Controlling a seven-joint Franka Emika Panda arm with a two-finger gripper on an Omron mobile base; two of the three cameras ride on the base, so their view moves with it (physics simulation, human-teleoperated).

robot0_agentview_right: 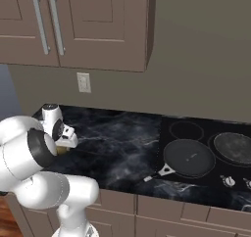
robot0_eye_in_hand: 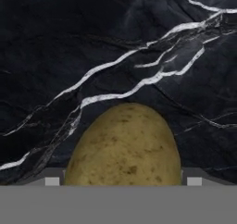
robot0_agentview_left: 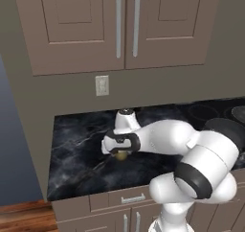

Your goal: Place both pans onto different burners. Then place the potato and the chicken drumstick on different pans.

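At the lower right of the right base view, two pans sit on the black cooktop (robot0_agentview_right: 196, 133), each over its own burner. The black pan (robot0_agentview_right: 188, 157) with the short handle holds nothing. The dark grey pan (robot0_agentview_right: 233, 147) just right of it, cut by the frame edge, also looks empty, though its mottled surface makes that hard to confirm. A free burner ring (robot0_agentview_right: 185, 130) lies behind the black pan.

The potato (robot0_eye_in_hand: 124, 146) lies on the black marble counter (robot0_eye_in_hand: 92, 42), at the bottom centre of the hand view, between the two finger tips (robot0_eye_in_hand: 52, 180). In the left base view it shows as a yellow lump (robot0_agentview_left: 120, 155) under the gripper (robot0_agentview_left: 117, 149), left of centre. The fingers stand apart on either side of the potato; whether they press on it cannot be told.

No writing or brand can be read anywhere.
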